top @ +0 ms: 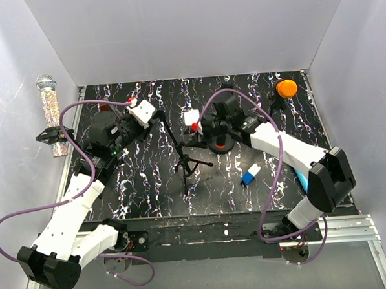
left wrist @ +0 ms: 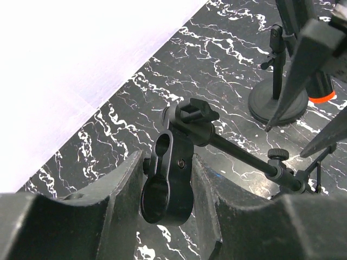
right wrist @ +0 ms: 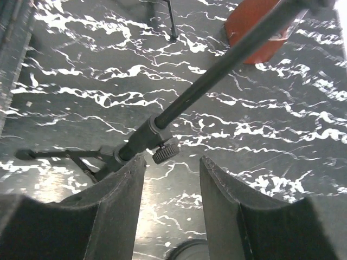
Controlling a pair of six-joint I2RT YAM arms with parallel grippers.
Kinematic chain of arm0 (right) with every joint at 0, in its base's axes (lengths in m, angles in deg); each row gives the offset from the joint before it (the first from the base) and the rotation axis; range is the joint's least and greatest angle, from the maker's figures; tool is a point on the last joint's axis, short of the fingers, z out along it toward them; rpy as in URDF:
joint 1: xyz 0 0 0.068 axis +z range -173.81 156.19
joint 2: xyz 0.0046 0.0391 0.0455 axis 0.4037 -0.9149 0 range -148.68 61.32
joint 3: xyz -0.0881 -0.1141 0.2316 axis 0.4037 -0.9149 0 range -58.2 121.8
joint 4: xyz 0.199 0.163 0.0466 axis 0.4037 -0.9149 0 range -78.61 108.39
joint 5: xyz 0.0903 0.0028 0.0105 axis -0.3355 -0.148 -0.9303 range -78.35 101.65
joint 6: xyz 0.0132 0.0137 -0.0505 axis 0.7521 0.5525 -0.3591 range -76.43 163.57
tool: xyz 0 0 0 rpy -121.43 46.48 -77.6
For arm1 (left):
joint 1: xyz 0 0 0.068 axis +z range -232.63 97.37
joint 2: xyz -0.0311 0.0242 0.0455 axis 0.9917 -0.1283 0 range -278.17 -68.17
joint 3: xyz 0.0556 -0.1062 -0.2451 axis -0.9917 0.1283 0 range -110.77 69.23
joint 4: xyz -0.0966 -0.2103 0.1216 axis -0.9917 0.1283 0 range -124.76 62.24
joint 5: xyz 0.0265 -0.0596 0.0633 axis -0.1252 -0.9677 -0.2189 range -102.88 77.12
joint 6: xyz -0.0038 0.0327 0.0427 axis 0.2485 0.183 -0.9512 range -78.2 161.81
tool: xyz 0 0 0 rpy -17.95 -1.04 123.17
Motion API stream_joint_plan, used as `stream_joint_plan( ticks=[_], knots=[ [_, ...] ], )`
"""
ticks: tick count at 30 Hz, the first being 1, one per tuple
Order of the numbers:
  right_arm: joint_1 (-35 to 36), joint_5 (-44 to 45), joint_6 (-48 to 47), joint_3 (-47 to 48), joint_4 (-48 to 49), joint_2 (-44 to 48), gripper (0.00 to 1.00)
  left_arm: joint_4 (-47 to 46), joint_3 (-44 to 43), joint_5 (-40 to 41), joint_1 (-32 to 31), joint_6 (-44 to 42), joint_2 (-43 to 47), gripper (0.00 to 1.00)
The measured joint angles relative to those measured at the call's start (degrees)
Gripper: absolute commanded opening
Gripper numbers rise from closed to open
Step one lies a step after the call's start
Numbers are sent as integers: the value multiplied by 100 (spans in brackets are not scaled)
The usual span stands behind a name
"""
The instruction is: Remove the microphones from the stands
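text: none legible | labels, brands: none legible | numbers, signs: none legible | views: all three

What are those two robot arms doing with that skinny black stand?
They are working on a tripod stand in the middle of the black mat. The left claw is pinching the round black clip at the end of the stand's long rod, and the clip's ring looks empty. The right claw is open, with its fingertips just short of the rod's little knob, not squeezing anything. A sparkly microphone sits off to the left, past the mat's edge.
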Motion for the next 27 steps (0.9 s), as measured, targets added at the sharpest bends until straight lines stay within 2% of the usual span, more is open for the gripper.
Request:
stream_joint_plan(
  ticks=[8,13,16,22,24,27],
  knots=[
    [-321,-682,872,1333,-1617,-820,46,-125,72,-153,0,-66,-4,0],
    [-337,-835,981,1700,-2070,-1307,34,-125,72,-203,-2,-79,-4,0],
    [-337,-894,1034,1766,-2223,-1443,34,-122,72,-212,0,-79,0,0],
    [-339,-933,1056,1687,-2339,-1416,34,-72,72,-214,0,-146,28,0],
    [-330,-927,1056,1322,-2284,-1189,34,-50,68,-216,-2,-186,39,0],
    [-214,-925,1051,234,-2256,-455,34,26,28,-238,0,-223,35,0]
  ],
)
